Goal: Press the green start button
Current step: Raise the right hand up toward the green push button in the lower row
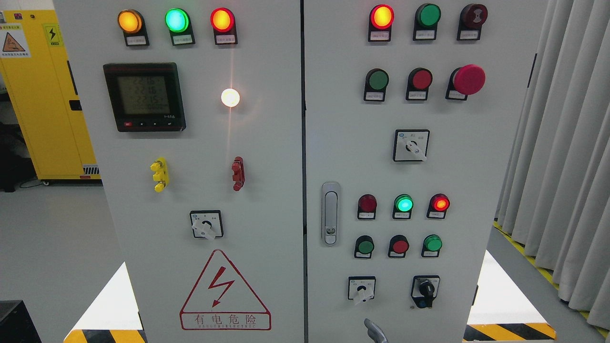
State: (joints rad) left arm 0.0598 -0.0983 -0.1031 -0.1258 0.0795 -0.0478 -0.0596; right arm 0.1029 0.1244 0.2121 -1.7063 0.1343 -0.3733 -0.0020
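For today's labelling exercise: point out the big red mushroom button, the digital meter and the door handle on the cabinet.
red mushroom button (469, 79), head view, centre of its cap.
digital meter (144, 96), head view, middle of its screen.
door handle (330, 213), head view, midway along its grey bar.

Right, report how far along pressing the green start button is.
Nothing looks done: nothing touches any button. In hand: only the tip of a grey robot hand shows at the bottom edge, below the nearest round green push button on the right grey cabinet door. Left: reach up and press; labels are too small to tell which green button is start.
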